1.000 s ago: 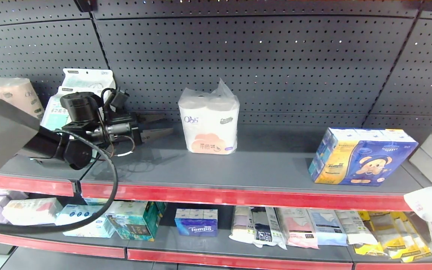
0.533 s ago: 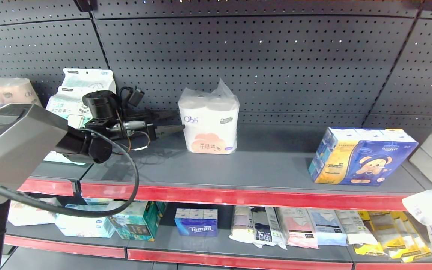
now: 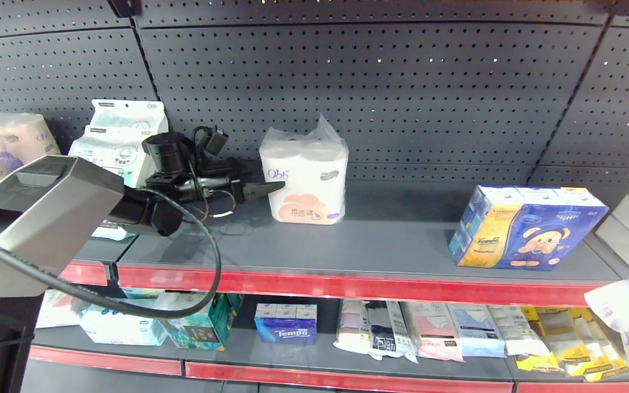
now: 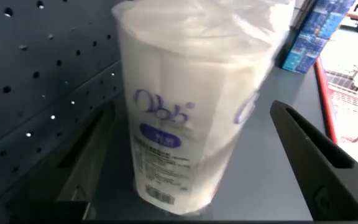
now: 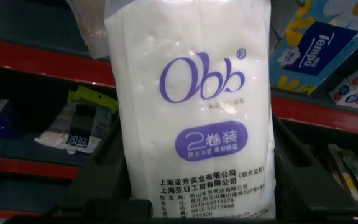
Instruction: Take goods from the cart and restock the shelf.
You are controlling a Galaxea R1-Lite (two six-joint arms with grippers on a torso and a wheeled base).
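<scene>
Top shelf [image 3: 380, 240] runs wide across the head view, a grey deck with a red front lip. On the robot's right side of it lies the blue tissue box [image 3: 527, 226], close beside the stacked white boxes. Mid-shelf, close to the pegboard [image 3: 380, 82] behind, the standing roll pack [image 3: 304, 174] is upright. Down in the lower right corner, below the shelf lip, there's the white roll bag [image 3: 628, 327], and the right gripper [image 5: 197, 180] has it pinched, a dark finger pressed on each side. Now the left gripper [image 3: 262, 180]: jaws spread wide, one finger either side of the standing roll pack, tips right at its left face, contact impossible to call
</scene>
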